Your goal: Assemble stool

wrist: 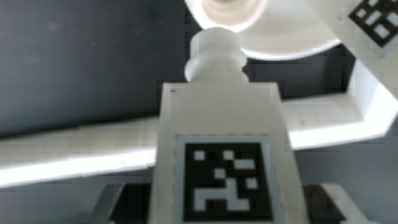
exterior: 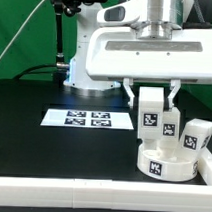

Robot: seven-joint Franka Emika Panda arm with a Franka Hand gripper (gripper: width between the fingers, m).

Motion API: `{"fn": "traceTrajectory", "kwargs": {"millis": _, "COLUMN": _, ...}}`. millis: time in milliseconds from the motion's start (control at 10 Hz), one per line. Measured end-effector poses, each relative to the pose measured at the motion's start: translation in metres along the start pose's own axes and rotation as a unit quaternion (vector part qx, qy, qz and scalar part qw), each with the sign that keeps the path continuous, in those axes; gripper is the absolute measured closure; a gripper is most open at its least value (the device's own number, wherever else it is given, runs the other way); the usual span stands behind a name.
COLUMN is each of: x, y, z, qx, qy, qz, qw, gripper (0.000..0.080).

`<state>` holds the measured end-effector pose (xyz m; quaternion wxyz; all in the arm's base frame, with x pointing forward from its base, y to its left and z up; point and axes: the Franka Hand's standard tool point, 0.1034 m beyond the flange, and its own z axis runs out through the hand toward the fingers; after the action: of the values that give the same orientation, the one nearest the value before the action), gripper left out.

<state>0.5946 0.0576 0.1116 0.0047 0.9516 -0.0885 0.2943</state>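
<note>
My gripper [exterior: 151, 100] is shut on a white blocky stool leg [exterior: 151, 108] with a black-and-white tag and holds it upright just above the round ring-shaped seat [exterior: 164, 159]. In the wrist view the held leg [wrist: 222, 130] fills the middle between the jaws of my gripper [wrist: 222, 205]. Its rounded peg end [wrist: 214, 45] points at the seat [wrist: 276, 28]. A second leg [exterior: 198, 138] stands in the seat on the exterior view's right and also shows in the wrist view [wrist: 370, 22].
The marker board [exterior: 86, 119] lies on the black table at the exterior view's left of the seat. A long white bar [exterior: 80, 189] runs along the front edge and also shows in the wrist view [wrist: 71, 158]. The robot base [exterior: 86, 53] stands behind.
</note>
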Motion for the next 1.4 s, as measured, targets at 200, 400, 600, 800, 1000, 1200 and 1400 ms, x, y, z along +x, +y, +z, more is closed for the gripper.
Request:
{"fn": "traceTrajectory", "kwargs": {"millis": 200, "x": -0.015, "y": -0.005, "z": 0.003, "qx": -0.002, "qy": 0.0, "qz": 0.001, "qw": 1.0, "gripper": 0.0462}}
{"fn": "traceTrajectory", "kwargs": {"millis": 400, "x": -0.014, "y": -0.006, "z": 0.001, "qx": -0.001, "qy": 0.002, "qz": 0.002, "qw": 1.0, "gripper": 0.0462}}
{"fn": "traceTrajectory", "kwargs": {"millis": 600, "x": -0.018, "y": -0.005, "z": 0.003, "qx": -0.002, "qy": -0.001, "qz": -0.001, "qw": 1.0, "gripper": 0.0462}}
{"fn": "traceTrajectory", "kwargs": {"millis": 800, "x": -0.018, "y": -0.005, "z": 0.004, "qx": -0.002, "qy": -0.001, "qz": -0.003, "qw": 1.0, "gripper": 0.0462}}
{"fn": "traceTrajectory", "kwargs": {"millis": 1000, "x": -0.019, "y": -0.005, "z": 0.004, "qx": -0.003, "qy": -0.002, "qz": -0.006, "qw": 1.0, "gripper": 0.0462}}
{"fn": "traceTrajectory", "kwargs": {"millis": 1200, "x": -0.028, "y": -0.004, "z": 0.004, "qx": -0.004, "qy": -0.007, "qz": -0.008, "qw": 1.0, "gripper": 0.0462}}
{"fn": "traceTrajectory", "kwargs": {"millis": 1400, "x": -0.032, "y": -0.008, "z": 0.004, "qx": -0.004, "qy": -0.01, "qz": -0.006, "qw": 1.0, "gripper": 0.0462}}
